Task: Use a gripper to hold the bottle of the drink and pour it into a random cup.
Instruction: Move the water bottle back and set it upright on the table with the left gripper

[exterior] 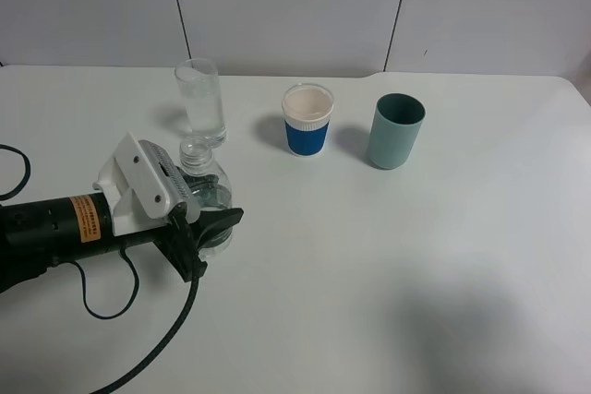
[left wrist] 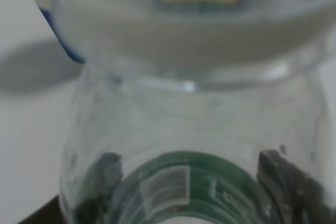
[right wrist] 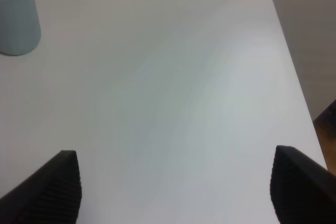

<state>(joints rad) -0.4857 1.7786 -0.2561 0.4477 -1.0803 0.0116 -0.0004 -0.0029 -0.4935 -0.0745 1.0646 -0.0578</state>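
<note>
The left tool (exterior: 209, 216), clamped on the labelled waist of the capless drink bottle (exterior: 208, 182) at 9 o'clock on the white surface (exterior: 416, 274), a tall glass tumbler (exterior: 201, 99) just beside at the bottle's 12 o'clock. Thin, light plastic likely buckles if squeezed hard.

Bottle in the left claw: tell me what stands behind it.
The tall clear glass stands upright just behind the bottle. The left claw covers part of the bottle's body.
</note>
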